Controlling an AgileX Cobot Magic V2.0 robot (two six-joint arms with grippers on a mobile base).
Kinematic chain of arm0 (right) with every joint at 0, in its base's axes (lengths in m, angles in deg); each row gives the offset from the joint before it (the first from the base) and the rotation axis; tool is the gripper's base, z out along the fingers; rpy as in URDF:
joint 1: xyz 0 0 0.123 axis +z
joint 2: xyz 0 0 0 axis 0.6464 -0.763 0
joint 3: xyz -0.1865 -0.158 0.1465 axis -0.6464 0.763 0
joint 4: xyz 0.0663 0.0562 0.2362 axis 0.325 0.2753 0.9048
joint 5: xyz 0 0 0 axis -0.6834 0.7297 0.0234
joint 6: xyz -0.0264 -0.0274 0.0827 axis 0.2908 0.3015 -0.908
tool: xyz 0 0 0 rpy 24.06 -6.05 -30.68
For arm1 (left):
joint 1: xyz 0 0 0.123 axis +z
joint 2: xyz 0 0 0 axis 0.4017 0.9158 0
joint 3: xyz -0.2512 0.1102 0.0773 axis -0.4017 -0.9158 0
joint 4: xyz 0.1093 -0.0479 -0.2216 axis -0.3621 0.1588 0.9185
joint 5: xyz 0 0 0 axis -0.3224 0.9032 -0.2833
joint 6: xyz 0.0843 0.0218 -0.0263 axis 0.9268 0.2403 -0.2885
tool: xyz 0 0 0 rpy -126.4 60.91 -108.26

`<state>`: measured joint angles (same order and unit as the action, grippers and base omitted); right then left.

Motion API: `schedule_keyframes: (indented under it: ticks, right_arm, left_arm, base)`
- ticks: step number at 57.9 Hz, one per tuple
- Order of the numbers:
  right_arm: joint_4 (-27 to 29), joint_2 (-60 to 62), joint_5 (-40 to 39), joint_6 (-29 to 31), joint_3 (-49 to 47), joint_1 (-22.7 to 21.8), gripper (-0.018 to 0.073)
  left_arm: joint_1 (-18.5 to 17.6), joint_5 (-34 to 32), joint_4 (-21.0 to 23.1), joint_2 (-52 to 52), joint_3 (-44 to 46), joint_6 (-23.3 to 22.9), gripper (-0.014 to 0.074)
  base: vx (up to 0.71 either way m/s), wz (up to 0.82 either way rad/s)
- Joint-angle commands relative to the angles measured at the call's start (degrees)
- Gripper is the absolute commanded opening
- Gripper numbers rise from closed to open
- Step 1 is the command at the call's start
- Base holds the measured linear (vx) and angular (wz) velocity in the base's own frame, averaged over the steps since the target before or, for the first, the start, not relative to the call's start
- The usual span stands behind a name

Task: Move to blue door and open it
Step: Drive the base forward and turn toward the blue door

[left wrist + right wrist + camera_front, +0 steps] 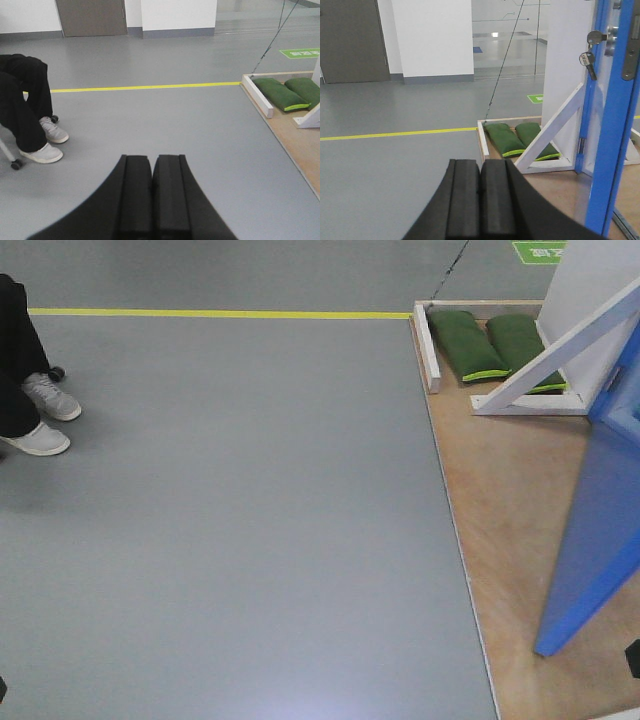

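The blue door (600, 530) stands at the far right of the front view, on a wooden platform, its panel angled out from the white frame. In the right wrist view its glossy edge (612, 130) rises at the right, with a metal latch plate (630, 55), a silver handle (595, 36) and a hanging key (587, 62). My right gripper (480, 167) is shut and empty, left of the door and apart from it. My left gripper (152, 165) is shut and empty, over grey floor; the door does not show in the left wrist view.
A seated person's black-trousered legs and white shoes (40, 415) are at the left. A yellow floor line (220, 313) runs across the back. Two green sandbags (470, 345) and a white diagonal brace (560, 360) sit on the wooden platform (500, 500).
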<state>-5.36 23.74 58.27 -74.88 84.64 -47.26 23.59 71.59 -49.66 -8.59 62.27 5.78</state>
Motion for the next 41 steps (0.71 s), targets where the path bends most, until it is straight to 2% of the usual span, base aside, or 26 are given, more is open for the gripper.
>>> schedule_keyframes:
  ticks: [1,41]
  right_arm:
    - [-0.6,0.8,-4.8,0.3,0.2,0.0,0.0012]
    - [-0.6,0.8,-4.8,0.3,0.2,0.0,0.0012]
  left_arm:
    - [-0.4,-4.8,0.1,-0.7,1.5,-0.4,0.0073]
    - [-0.4,-4.8,0.1,-0.7,1.5,-0.4,0.0073]
  base:
    - [0.46,-0.05]
    - [0.45,-0.05]
